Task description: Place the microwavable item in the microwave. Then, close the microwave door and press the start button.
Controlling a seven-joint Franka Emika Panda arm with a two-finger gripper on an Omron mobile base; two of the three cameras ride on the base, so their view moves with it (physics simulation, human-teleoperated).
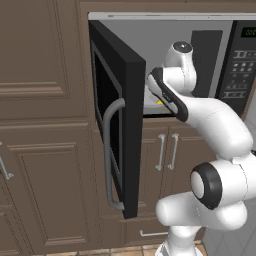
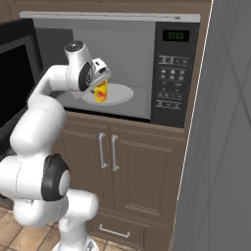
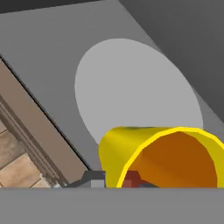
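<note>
Wide black microwave door (image 1: 117,125) swung open at left, grey microwave (image 2: 132,54) cavity with white turntable plate (image 2: 120,93) inside, claw (image 2: 100,81) clamped on small yellow cup (image 2: 100,92), held over the plate's left edge.

Microwave display (image 2: 176,35): green digits at one o'clock on the microwave (image 2: 117,19), seemingly "00:00".
Keypad panel (image 2: 169,83): button markings too small to read.
</note>
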